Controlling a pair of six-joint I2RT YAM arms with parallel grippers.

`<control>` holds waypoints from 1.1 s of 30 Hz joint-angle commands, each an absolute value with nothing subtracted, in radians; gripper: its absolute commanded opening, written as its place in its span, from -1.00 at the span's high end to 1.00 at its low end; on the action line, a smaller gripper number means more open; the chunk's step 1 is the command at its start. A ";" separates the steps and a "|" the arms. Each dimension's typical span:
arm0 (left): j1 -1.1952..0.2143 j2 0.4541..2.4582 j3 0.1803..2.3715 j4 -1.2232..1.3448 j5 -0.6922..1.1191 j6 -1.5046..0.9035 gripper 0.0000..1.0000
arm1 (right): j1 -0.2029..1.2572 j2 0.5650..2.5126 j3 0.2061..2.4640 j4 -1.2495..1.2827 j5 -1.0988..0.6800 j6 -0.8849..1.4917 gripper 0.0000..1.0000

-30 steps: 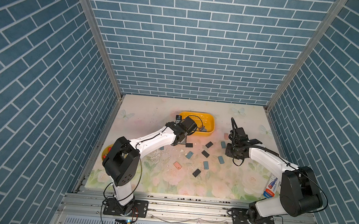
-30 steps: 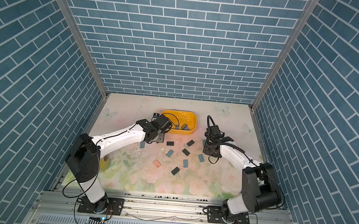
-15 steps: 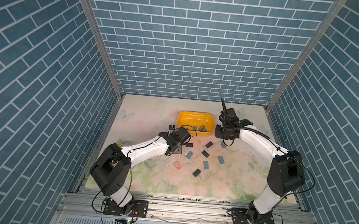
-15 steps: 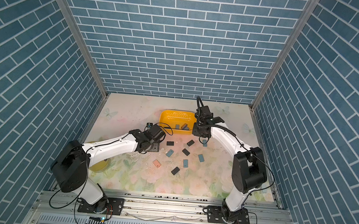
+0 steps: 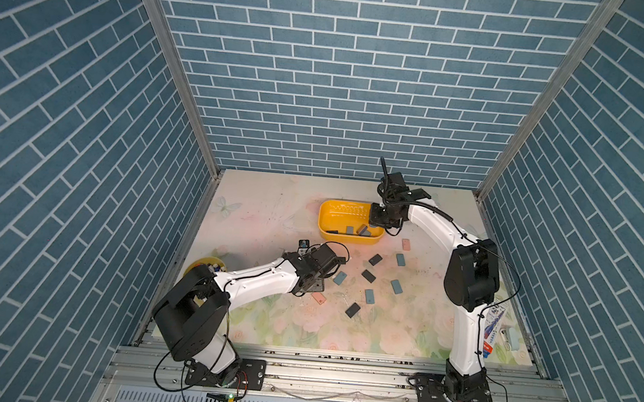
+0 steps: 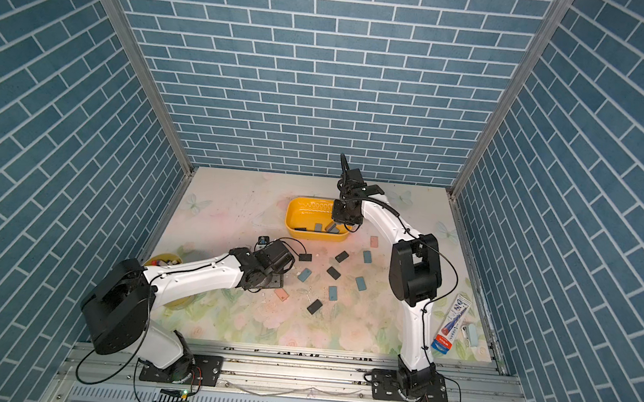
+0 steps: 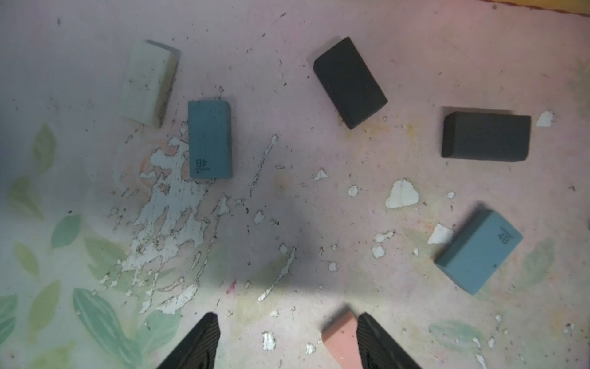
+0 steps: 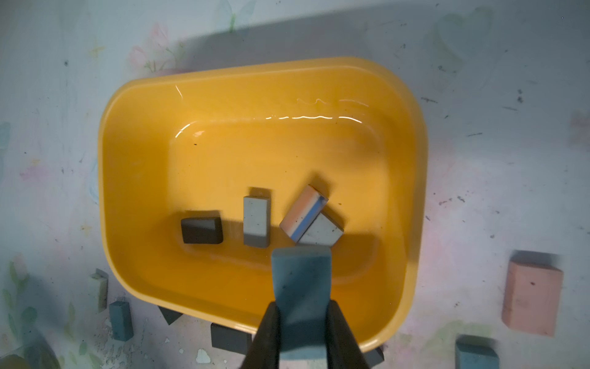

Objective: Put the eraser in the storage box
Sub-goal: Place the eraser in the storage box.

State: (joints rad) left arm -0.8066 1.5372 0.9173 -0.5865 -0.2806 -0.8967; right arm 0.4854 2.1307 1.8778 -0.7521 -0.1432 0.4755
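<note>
Clamped in the right gripper [image 8: 301,306], the blue eraser [image 8: 301,278] is best released low over the storage box [image 8: 105,179]. The left gripper [image 7: 287,319] is spread above a pink eraser [image 7: 340,338].

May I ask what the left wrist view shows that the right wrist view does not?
Only the left wrist view shows the left gripper, open, with a pink eraser below its fingers. Only the right wrist view shows the right gripper shut on a blue eraser over the storage box, whose inside holds four erasers. Both show the floral table with a white eraser beside a second blue eraser.
</note>
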 commanded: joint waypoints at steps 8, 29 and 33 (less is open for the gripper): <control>-0.851 1.572 0.898 -0.550 -0.255 -0.996 -0.43 | 0.489 2.271 1.997 -0.847 -0.202 0.425 0.67; -0.874 1.657 0.909 -0.514 -0.230 -1.055 -0.41 | 0.521 2.220 2.014 -0.866 -0.122 0.382 -0.08; -0.877 1.666 0.910 -0.511 -0.226 -1.066 -0.40 | 0.528 2.092 1.915 -0.812 -0.043 0.377 -0.18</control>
